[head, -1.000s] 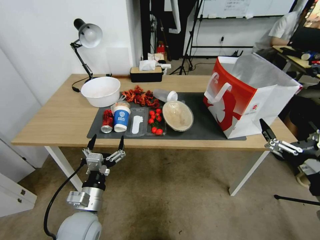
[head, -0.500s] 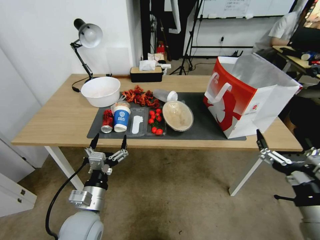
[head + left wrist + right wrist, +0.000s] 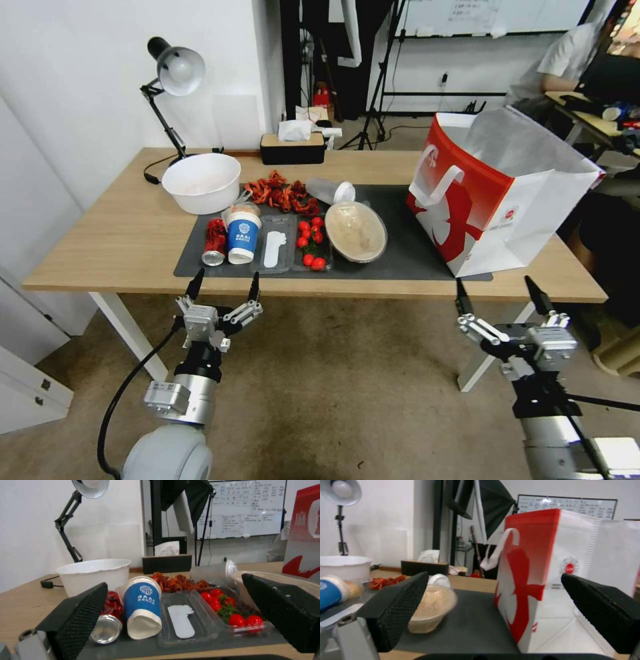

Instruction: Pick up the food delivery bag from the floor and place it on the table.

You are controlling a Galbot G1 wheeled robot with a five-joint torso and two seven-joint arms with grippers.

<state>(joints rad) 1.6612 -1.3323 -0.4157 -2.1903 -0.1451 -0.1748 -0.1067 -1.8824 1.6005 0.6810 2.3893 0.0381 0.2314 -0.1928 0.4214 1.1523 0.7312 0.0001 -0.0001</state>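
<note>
The red-and-white food delivery bag [image 3: 497,200] stands upright on the right end of the light-wood table [image 3: 120,240], partly on the dark grey mat [image 3: 407,257], its mouth open and foil lining showing. It also appears in the right wrist view as the bag [image 3: 553,575] and at the edge of the left wrist view as the bag [image 3: 305,542]. My right gripper [image 3: 498,297] hovers open and empty in front of the table edge, below the bag, over the floor [image 3: 347,387]. My left gripper [image 3: 225,287] is open and empty before the table's front left.
On the mat lie a white bowl [image 3: 201,181], a blue paper cup [image 3: 243,238], a red can [image 3: 214,241], cherry tomatoes [image 3: 311,241], a covered bowl [image 3: 355,231] and crayfish [image 3: 282,193]. A desk lamp [image 3: 175,70] and tissue box [image 3: 292,147] stand behind. A white cabinet [image 3: 27,393] is at left.
My right gripper swung from beside the bag's right corner down and left to the front of the table. The left gripper drifted slightly right. The bag stayed put.
</note>
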